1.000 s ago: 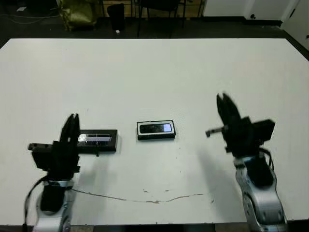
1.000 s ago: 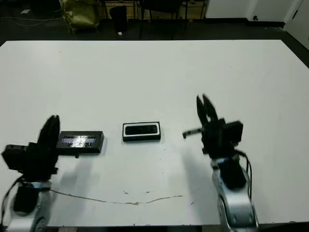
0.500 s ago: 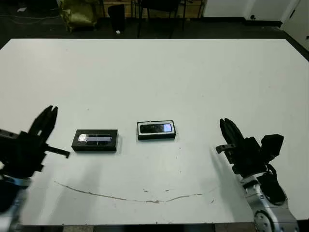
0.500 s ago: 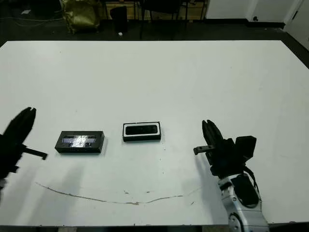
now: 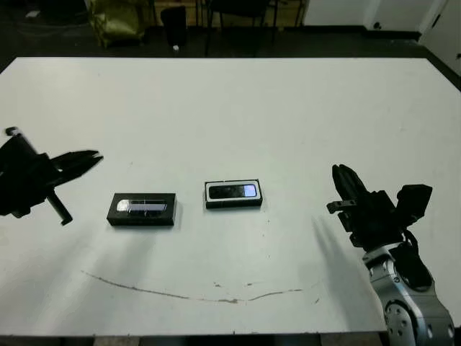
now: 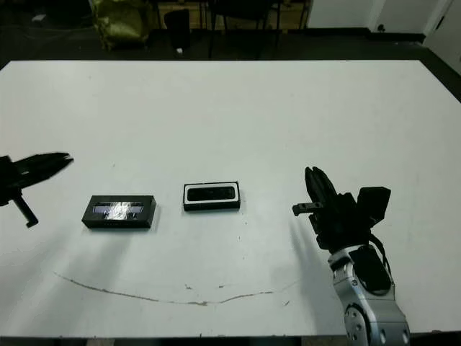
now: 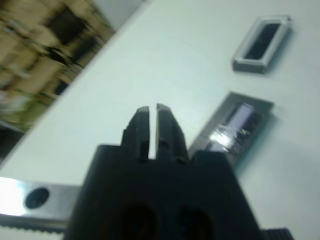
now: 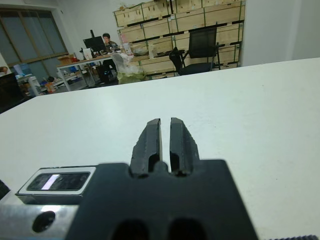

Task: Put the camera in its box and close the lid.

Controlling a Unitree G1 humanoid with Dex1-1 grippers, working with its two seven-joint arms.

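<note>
In the middle of the white table lies the box point(image 5: 233, 194), a small black tray with a white lining. The camera point(image 5: 233, 191), black with a pale bluish patch, rests inside it. The lid point(image 5: 142, 209), flat and black with a glossy strip, lies on the table a short way to the box's left. My left gripper point(image 5: 95, 157) hovers left of the lid, shut and holding nothing, its tips pointing right. My right gripper point(image 5: 341, 174) is well to the right of the box, shut and empty. The left wrist view shows the lid point(image 7: 235, 127) and the box point(image 7: 262, 44).
A thin dark line point(image 5: 180, 294) runs across the table near its front edge. Beyond the far edge stand chair legs and a yellow bag point(image 5: 115, 18). In the right wrist view a person point(image 8: 107, 42) sits at a desk far behind.
My left arm has swung away from the lid out to the left, its fingers now pointing right. My right gripper has dropped lower and back toward the front right. Box, camera and lid have not moved.
</note>
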